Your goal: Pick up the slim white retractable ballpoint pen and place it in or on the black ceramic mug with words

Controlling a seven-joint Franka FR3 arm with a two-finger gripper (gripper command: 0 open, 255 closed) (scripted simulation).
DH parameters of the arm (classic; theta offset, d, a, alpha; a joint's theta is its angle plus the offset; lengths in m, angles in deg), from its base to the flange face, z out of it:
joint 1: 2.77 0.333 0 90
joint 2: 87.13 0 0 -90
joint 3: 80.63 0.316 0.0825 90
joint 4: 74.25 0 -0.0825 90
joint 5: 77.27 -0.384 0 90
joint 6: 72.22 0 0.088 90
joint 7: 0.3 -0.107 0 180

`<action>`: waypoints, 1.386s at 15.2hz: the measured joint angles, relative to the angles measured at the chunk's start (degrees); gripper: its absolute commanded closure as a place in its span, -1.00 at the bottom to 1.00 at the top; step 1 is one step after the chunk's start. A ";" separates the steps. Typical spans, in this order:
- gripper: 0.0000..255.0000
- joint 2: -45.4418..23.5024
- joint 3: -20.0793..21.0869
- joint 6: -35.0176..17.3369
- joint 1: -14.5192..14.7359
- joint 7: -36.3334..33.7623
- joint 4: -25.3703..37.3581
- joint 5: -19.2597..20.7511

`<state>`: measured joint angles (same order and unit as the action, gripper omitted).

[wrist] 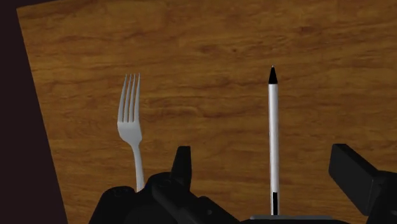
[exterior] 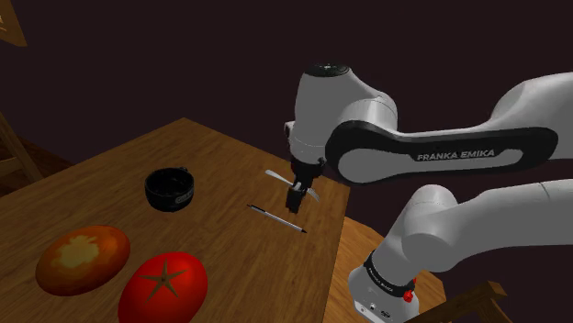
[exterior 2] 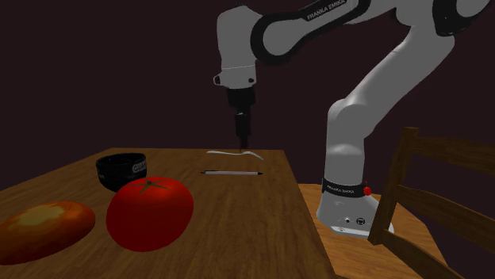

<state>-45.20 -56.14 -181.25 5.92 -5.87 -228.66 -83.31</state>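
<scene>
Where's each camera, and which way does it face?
Shoulder view: above, beside the stand, looking down across the table; arm and end effector show.
Second exterior view: low by the tomato, looking along the table; arm and stand show.
Wrist view: on the hand, looking down; open fingers flank the pen.
All three share the pen.

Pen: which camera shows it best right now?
The wrist view: the pen lies close up on the table between the open fingers, untouched. The shoulder view shows a thin slanted line near the gripper; the second exterior view, a thin line side-on.
</scene>
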 measured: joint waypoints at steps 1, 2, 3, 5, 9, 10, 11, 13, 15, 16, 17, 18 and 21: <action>-1.00 -1.31 2.05 -2.02 0.30 -1.31 -0.57 0.23; -1.00 -2.68 4.15 -3.88 0.57 -2.72 -0.95 0.50; -1.00 -4.15 6.16 -5.83 0.68 -4.13 -1.38 0.83; -1.00 -5.80 7.76 -8.51 0.47 -5.16 -2.32 1.30; -1.00 -7.53 8.86 -12.52 0.05 -5.88 -4.61 1.54; -1.00 -7.99 8.99 -13.37 -0.19 -5.93 -4.99 1.70; -1.00 -8.51 9.10 -14.22 -0.48 -5.97 -5.30 1.89; -1.00 -8.79 9.31 -14.78 -0.50 -6.15 -5.60 1.87; -1.00 -8.92 9.35 -15.01 -0.56 -6.18 -5.69 1.91; -1.00 -8.94 9.35 -15.05 -0.57 -6.18 -5.71 1.91; -1.00 -8.95 9.36 -15.07 -0.57 -6.18 -5.72 1.92; 1.00 -8.95 9.36 -15.08 -0.57 -6.19 -5.73 1.92; 1.00 -8.95 9.36 -15.10 -0.57 -6.18 -5.71 1.91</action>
<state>-54.15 -46.77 -196.35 5.35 -12.05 -234.36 -81.40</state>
